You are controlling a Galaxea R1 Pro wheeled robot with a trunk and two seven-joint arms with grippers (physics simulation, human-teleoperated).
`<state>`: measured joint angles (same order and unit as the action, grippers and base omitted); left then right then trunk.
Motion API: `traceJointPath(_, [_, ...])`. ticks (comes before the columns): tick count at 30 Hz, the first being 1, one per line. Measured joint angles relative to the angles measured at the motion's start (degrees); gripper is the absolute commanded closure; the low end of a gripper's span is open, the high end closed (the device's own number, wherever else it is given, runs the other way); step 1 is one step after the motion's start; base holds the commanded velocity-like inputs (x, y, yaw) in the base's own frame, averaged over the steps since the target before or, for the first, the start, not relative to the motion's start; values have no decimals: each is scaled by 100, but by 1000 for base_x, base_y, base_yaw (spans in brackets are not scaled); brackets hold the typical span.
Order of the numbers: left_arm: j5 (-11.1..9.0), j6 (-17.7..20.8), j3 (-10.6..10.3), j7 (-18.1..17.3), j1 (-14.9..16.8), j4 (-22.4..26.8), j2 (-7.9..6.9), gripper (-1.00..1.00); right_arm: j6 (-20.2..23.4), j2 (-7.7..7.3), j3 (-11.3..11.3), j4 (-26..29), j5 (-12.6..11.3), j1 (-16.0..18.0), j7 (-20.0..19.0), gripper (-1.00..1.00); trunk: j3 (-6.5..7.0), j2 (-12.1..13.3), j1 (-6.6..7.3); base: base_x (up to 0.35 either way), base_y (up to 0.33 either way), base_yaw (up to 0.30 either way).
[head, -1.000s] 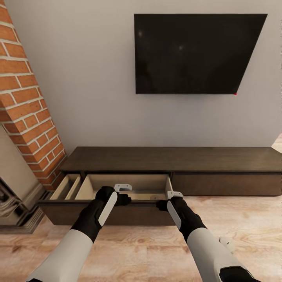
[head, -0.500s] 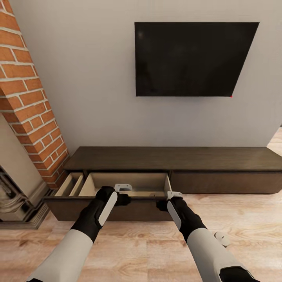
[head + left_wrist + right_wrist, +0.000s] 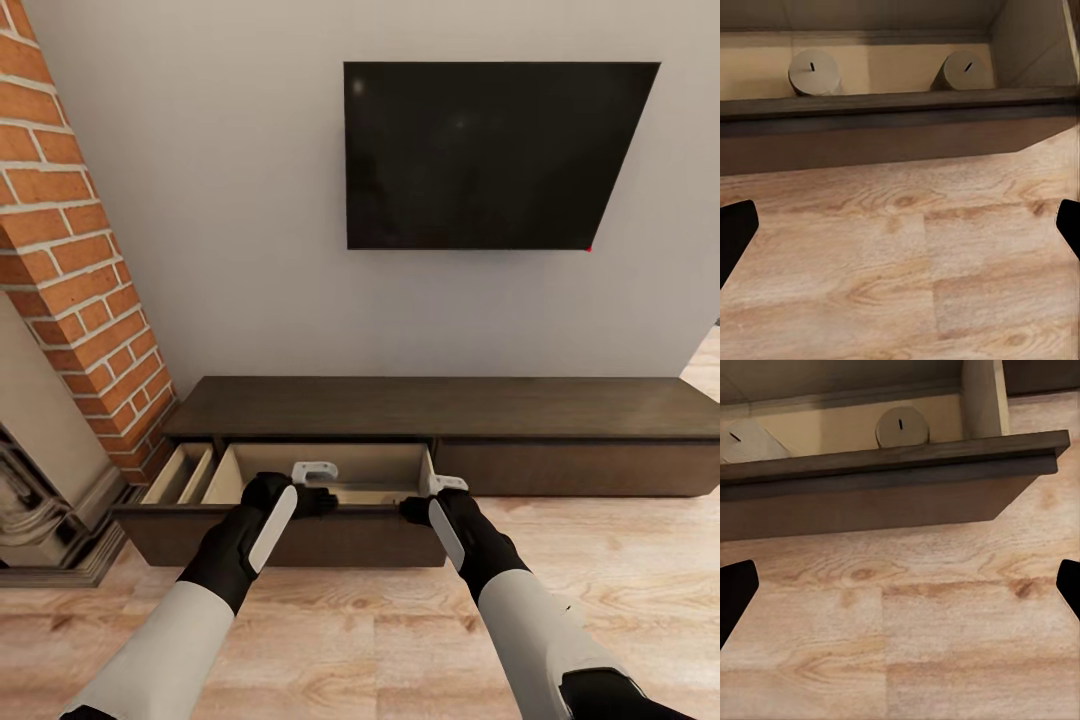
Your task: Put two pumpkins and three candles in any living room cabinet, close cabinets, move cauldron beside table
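Note:
The long dark-brown cabinet (image 3: 450, 405) stands against the wall with its left drawer (image 3: 300, 535) pulled out, showing a pale wood inside. Two grey-beige candles (image 3: 814, 73) (image 3: 961, 71) stand upright in that drawer. The right wrist view shows one candle (image 3: 901, 427) by the drawer's side wall and another (image 3: 746, 441) at the frame edge. My left gripper (image 3: 320, 502) and right gripper (image 3: 413, 509) hover at the drawer front's top edge, both open and empty. I cannot tell whether they touch it. The black fingertips (image 3: 735, 232) (image 3: 735, 592) sit wide apart.
A brick fireplace (image 3: 70, 280) with a stone surround stands at the left, close to the drawer's end. A black TV (image 3: 490, 155) hangs on the wall above the cabinet. Wood floor (image 3: 350, 620) stretches in front of the unit. A narrow divided compartment (image 3: 180, 472) lies at the drawer's left.
The head camera has shifted, moving the whole picture. Both grippers have edged forward toward the cabinet, and the drawer looks as far out as a second ago.

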<state>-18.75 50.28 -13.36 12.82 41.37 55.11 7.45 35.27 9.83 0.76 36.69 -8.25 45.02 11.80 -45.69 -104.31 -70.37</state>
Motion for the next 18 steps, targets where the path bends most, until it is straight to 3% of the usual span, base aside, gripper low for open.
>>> traceJointPath(14, [6,-453,0,-449,-6,-3,3,-100,-6,0,1,1,-2,-23,19,-100,-1,0,0,0,0,-10])
traceJointPath(18, [65,-581,26,-578,-134,39,-103,-100,-65,-97,-21,26,-57,-153,22,-100,-9,0,0,0,0,-182])
